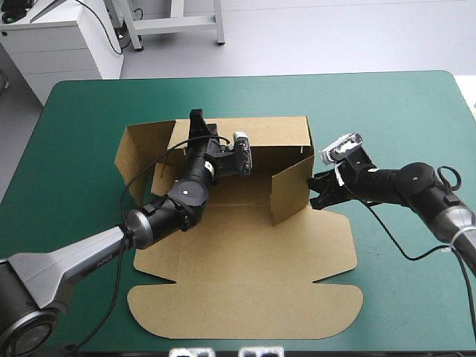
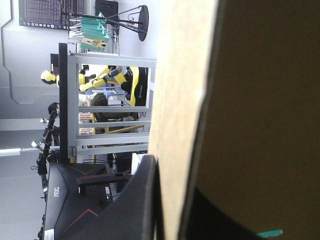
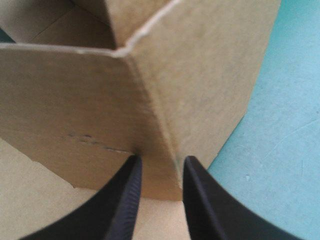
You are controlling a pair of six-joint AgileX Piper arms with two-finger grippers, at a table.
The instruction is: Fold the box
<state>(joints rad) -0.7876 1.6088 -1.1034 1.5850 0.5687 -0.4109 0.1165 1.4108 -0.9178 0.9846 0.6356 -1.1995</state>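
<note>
Most of the high view is taken up by the table under its teal-green cover, and the brown box sits at its centre, reaching down toward the lower edge of the frame. It is a cut sheet that is only partly raised. The lid lies flat in the lower half, with rounded tabs at both ends. The top panel lies roughly level across the middle of the frame. The left wall is up but splays outward toward the frame's left. The right wall is up and angles inward over the floor of the tray, so the tray is open and its walls are not tucked.

From the lower left, the left arm reaches diagonally over the floor of the box to the top panel's front edge. There the left gripper is clamped on the board. In the left wrist view the panel runs edge-on between its black fingers, with almost no gap.

From the right, the right gripper meets the outer corner of the right wall. In the right wrist view its fingers stand narrowly apart. Their tips rest against the board on either side of the corner crease, with bare cover just beside it.
</note>
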